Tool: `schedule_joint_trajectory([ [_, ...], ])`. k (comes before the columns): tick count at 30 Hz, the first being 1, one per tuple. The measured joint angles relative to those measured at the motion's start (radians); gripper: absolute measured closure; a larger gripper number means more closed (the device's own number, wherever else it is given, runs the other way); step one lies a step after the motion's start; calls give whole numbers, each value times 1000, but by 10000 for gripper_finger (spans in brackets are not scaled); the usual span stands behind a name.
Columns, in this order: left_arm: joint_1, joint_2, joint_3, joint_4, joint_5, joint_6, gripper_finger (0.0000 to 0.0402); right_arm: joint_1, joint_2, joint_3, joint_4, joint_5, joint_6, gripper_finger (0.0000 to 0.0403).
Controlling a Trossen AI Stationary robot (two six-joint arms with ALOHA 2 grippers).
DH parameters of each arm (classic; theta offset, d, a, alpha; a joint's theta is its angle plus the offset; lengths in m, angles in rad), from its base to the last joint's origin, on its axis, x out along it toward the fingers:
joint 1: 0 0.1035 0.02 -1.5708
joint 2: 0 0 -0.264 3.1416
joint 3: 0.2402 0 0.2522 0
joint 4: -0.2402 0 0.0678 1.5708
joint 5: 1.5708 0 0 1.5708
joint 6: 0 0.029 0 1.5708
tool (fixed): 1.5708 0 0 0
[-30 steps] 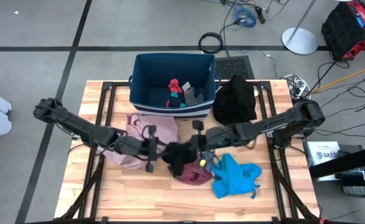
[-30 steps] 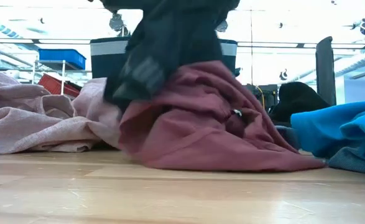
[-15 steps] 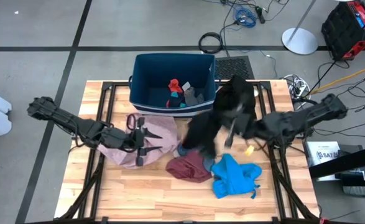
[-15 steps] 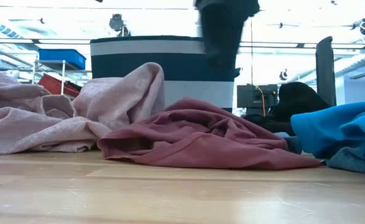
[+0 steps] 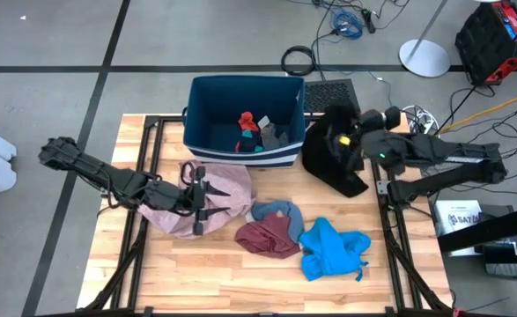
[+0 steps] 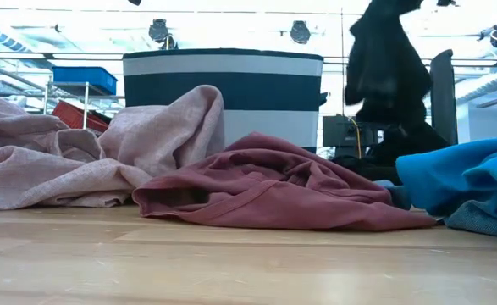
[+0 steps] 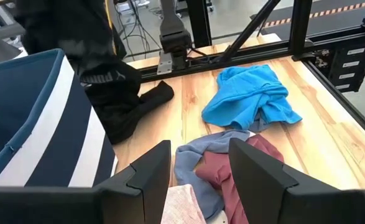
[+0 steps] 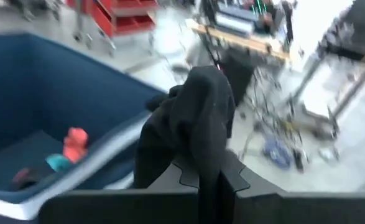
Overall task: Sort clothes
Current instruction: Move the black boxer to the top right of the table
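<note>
My right gripper (image 5: 344, 143) is shut on a black garment (image 6: 382, 68), over a black pile (image 6: 405, 140) at the table's far right, beside the bin. My left gripper (image 5: 202, 199) is open and empty high above the pale pink garment (image 5: 207, 187); the pink cloth also shows in the left wrist view (image 7: 182, 205). A maroon garment (image 5: 267, 238), a grey-blue one (image 5: 276, 210) and a bright blue one (image 5: 333, 248) lie on the table's near middle. Red (image 5: 247, 120), teal (image 5: 251, 146) and grey (image 5: 273, 136) socks lie in the bin. My right gripper pinches a bunched fold of the black garment (image 8: 202, 146) between its two shut fingers. The garment hangs slack below the gripper, lifted high above the table. Its lower end (image 6: 375, 114) reaches down to the black pile; whether it rests there I cannot tell.
The dark blue bin with white stripes (image 5: 245, 88) stands at the table's far middle, left of the black pile. Bare wood (image 5: 196, 273) lies along the near edge. The table's metal frame rails (image 5: 390, 229) run along both sides.
My right gripper has lifted the black garment off the maroon one and carried it up and toward the table's far right, over the black pile. The maroon and grey-blue garments now lie uncovered. My left gripper has drawn back a little toward the table's left, over the pink garment.
</note>
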Motion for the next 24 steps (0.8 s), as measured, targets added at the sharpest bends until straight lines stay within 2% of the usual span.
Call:
schedule_joint_trajectory([
  [3,0,0,0,1,0,1,229,-106,38,-10,-14,-115,42,403],
  [9,0,0,0,0,-3,-2,229,-296,157,-123,-30,-448,88,403],
  [14,-1,0,0,-7,-3,-9,229,-344,197,-269,-37,-589,178,403],
  [18,-1,0,0,-14,-3,-9,229,-344,195,-319,-51,-720,245,403],
  [24,-1,0,0,-14,-2,-9,229,-341,178,-318,-1,-753,209,369],
])
